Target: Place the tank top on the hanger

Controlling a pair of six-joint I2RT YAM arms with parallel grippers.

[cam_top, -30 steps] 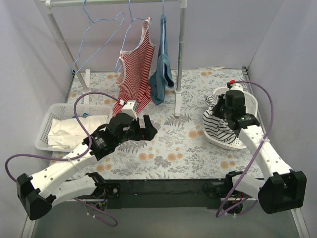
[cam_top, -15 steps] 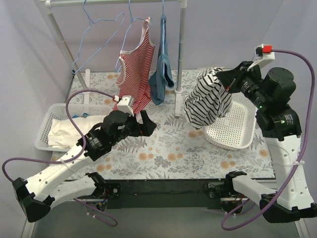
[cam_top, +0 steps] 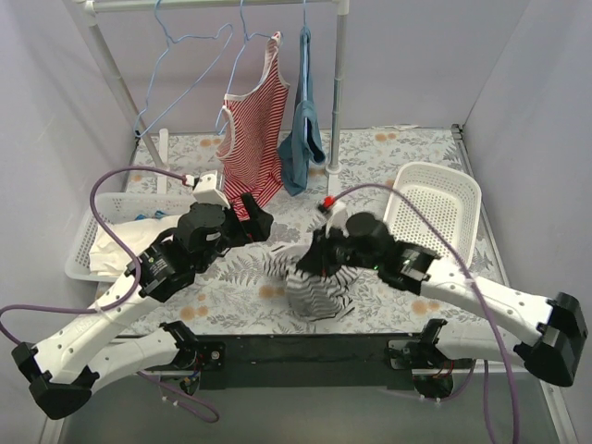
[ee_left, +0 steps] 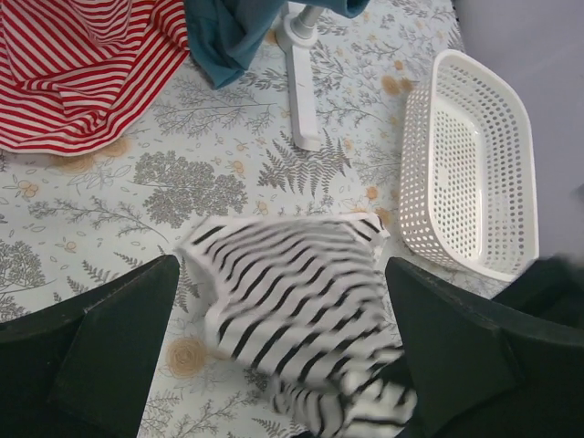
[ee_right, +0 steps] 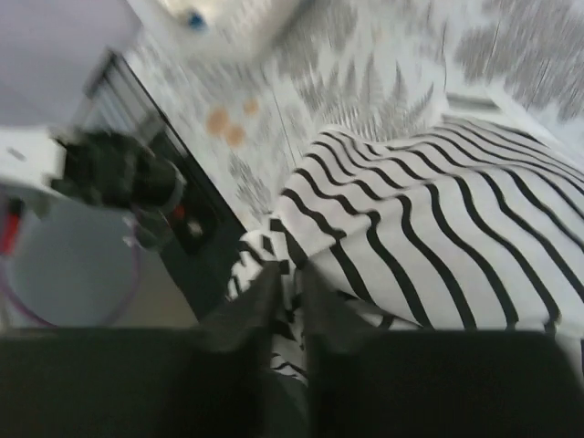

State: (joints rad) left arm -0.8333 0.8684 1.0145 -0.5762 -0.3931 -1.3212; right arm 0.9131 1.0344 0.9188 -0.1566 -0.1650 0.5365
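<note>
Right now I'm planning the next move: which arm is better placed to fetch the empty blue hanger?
Left, probably. The left gripper is open, empty and on the same side as the hanger. The right gripper is letting go of the tank top.

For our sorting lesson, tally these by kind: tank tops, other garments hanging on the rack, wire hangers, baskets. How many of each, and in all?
Tank tops: 2, the black-and-white striped tank top and the red-and-white striped tank top
Other hanging garments: 1, the blue garment
Light-blue wire hangers: 3
White baskets: 2
Total: 8
</note>
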